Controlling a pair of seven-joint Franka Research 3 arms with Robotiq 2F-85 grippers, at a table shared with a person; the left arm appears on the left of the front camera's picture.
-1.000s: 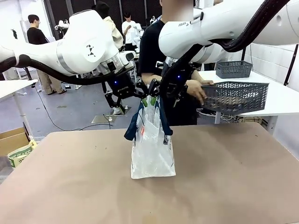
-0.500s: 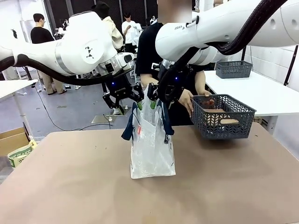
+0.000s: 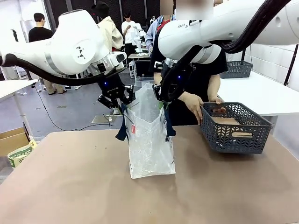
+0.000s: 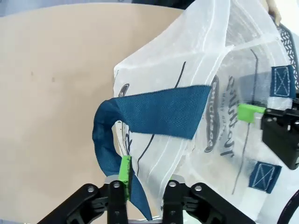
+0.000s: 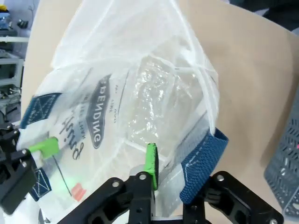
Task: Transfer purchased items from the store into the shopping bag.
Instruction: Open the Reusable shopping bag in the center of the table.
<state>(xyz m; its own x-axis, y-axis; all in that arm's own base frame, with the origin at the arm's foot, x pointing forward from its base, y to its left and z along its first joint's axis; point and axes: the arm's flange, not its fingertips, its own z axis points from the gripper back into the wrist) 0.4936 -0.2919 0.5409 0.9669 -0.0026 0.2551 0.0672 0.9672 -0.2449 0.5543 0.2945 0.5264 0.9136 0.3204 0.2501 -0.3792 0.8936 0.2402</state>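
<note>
Now, mid-frame, your left gripper (image 3: 124, 102) and right gripper (image 3: 161, 102) close on the open shopping bag (image 3: 149, 140) on the tan table (image 3: 65, 182); bystanders (image 3: 39, 35) stand upper left.

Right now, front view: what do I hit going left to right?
cardboard box → shopping bag → person's hand → grey basket

Left hand (image 3: 124, 100), right hand (image 3: 161, 98) close on shopping bag (image 3: 150, 149)
</note>
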